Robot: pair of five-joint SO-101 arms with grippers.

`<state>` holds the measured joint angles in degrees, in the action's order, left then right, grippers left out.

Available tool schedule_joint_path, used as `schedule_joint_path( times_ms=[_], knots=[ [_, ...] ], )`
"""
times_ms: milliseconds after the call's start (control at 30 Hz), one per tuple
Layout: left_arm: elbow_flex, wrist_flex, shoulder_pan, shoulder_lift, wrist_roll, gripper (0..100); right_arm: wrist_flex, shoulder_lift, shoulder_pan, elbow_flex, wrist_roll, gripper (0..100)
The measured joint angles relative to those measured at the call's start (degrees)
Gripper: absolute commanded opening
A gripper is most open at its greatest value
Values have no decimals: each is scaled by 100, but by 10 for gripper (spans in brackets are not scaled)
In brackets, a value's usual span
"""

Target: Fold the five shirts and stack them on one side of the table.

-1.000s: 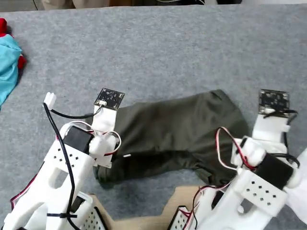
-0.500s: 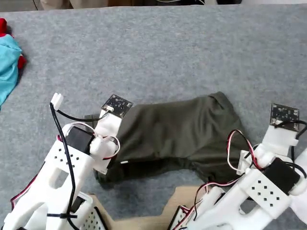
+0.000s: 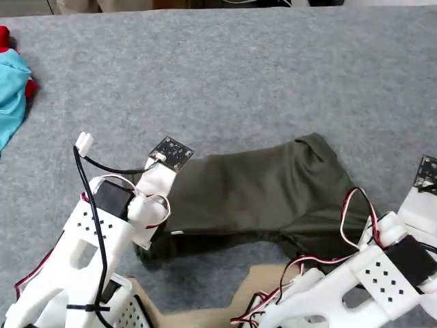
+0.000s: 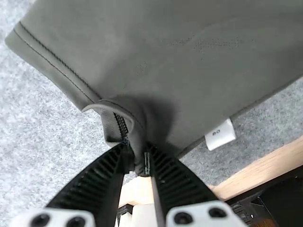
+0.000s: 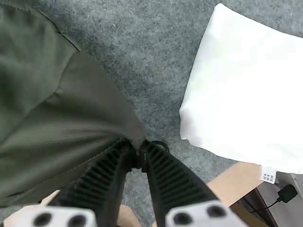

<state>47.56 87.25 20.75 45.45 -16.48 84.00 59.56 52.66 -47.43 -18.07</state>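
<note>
A dark olive shirt (image 3: pixel 252 195) lies across the near middle of the grey table, partly folded. My left gripper (image 4: pixel 136 161) is shut on a pinch of its near left edge, with a hem seam and a small white tag (image 4: pixel 219 135) beside the pinch. My right gripper (image 5: pixel 137 153) is shut on the olive shirt (image 5: pixel 57 118) at its near right corner, close to a folded white shirt (image 5: pixel 246 85). A turquoise shirt (image 3: pixel 10 92) with a red one (image 3: pixel 5 37) under it lies at the far left edge.
The table's wooden front edge (image 3: pixel 259 283) shows between the two arm bases. The white shirt lies at the table's near right corner. The grey felt (image 3: pixel 239 75) stretches wide behind the olive shirt.
The right arm has pulled back toward the near right, drawing the shirt's right corner with it. The left arm edged slightly right with its pinch. The shirt has stretched flatter.
</note>
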Motion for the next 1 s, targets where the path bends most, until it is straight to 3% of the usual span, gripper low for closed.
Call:
schedule_joint_path(
  times_ms=[267, 567, 833, 1000],
  knots=[
    [0, 0, 0, 0, -44, 21, 0, 0, 0, 0, 0, 7],
    [-44, 185, 0, 53, -396, 21, 0, 0, 0, 0, 9, 214],
    [-580, 536, 0, 53, -422, 22, 0, 0, 0, 26, 18, 239],
    [-888, 897, 0, 53, -422, 150, 0, 0, -352, 105, 18, 239]
  ],
)
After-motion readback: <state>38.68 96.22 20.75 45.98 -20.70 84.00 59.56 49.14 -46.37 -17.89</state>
